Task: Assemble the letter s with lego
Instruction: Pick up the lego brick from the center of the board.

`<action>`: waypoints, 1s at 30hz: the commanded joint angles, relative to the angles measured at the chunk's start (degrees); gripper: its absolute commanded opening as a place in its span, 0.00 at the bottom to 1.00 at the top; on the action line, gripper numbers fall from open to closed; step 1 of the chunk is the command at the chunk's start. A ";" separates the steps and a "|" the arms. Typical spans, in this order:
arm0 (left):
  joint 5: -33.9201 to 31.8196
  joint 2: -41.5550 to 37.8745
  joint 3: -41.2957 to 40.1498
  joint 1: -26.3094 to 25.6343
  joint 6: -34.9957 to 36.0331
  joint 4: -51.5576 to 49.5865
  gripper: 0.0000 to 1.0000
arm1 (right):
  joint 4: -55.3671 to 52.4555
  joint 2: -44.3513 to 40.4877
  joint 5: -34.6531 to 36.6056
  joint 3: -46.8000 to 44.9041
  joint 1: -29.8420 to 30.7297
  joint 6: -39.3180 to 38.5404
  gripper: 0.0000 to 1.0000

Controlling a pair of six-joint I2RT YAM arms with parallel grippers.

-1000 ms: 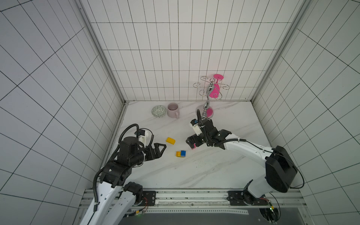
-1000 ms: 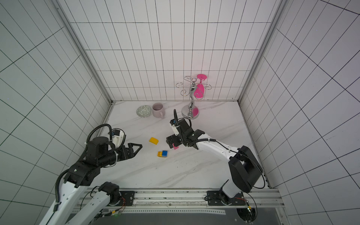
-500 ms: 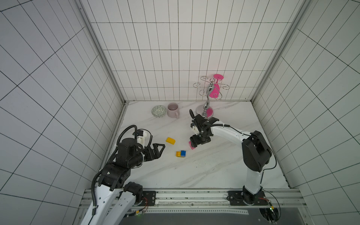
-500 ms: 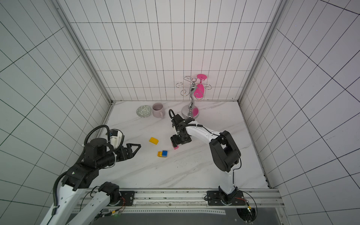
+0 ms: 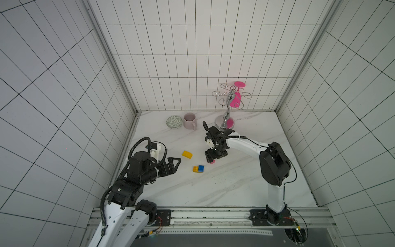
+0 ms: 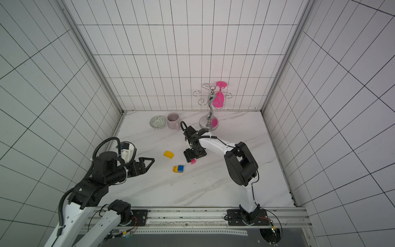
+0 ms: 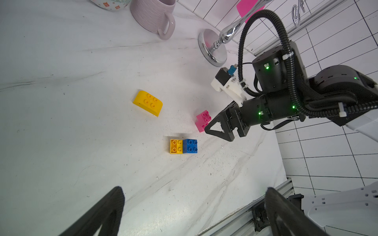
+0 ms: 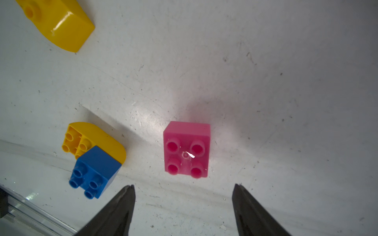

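Observation:
A pink lego piece (image 8: 187,149) lies studs-up on the marble table (image 5: 235,181). My right gripper (image 8: 183,187) hangs just above it, pointing down, open, with nothing between the fingertips. In both top views the pink piece (image 5: 212,163) (image 6: 193,161) peeks out beside the right gripper (image 5: 210,160). A blue square joined to a yellow brick (image 5: 198,168) (image 8: 94,155) sits a little to the left. A loose yellow brick (image 5: 187,154) (image 7: 147,102) lies further left. My left gripper (image 5: 177,162) (image 7: 194,188) hovers wide open and empty, left of the bricks.
A pink mug (image 5: 189,120) and a patterned bowl (image 5: 174,122) stand at the back of the table. A chrome glass stand (image 5: 226,119) with a pink glass (image 5: 235,99) hanging on it is behind the right arm. A metal rail (image 5: 203,218) runs along the front edge.
The right arm's elbow has swung up and back, leaving the gripper pointing down over the pink piece with its jaws narrowed. The left arm has hardly moved.

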 commanded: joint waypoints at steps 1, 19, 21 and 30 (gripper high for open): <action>-0.94 0.10 0.59 0.32 0.93 0.34 0.99 | -1.75 2.52 2.30 3.21 0.67 -0.15 0.77; -1.41 0.06 0.58 0.32 0.92 0.25 0.99 | -1.08 7.09 5.96 6.07 0.79 -1.20 0.56; -1.55 0.07 0.58 0.32 0.92 0.17 0.99 | -1.07 7.27 5.90 6.02 0.80 -1.21 0.56; -1.75 0.13 0.58 0.32 0.88 0.08 0.99 | -1.01 7.86 6.26 5.82 1.85 -0.81 0.52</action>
